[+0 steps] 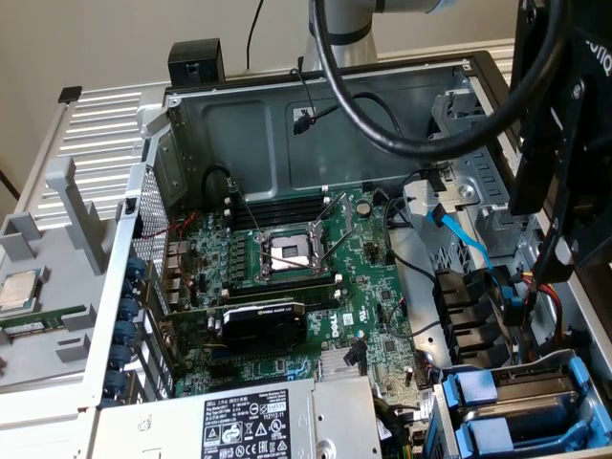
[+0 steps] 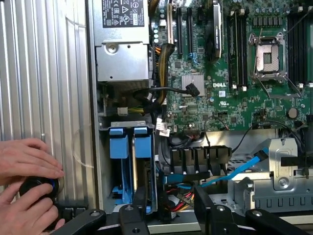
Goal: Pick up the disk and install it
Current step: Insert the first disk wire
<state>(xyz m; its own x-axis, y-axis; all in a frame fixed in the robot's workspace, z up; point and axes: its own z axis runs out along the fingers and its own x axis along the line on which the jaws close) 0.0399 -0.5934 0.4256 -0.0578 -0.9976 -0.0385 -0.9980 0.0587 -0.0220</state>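
my gripper (image 2: 171, 198) is open wide and holds nothing. just ahead of one finger, very near it, the disk (image 2: 142, 147) sits on edge in its blue carrier inside the drive bay (image 2: 103, 161). ahead of the gap between my fingers lie loose wires, among them a blue cable (image 2: 244, 166); i judge a finger could snag them. farther out, past the case wall, a person's hands (image 2: 24, 191) grip a dark round object, close enough to be struck.

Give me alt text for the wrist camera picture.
An open black claw hangs above an opened computer case, over two bright blue plastic drive carriers beside the green motherboard. A person's hands hold a round black object outside the case.
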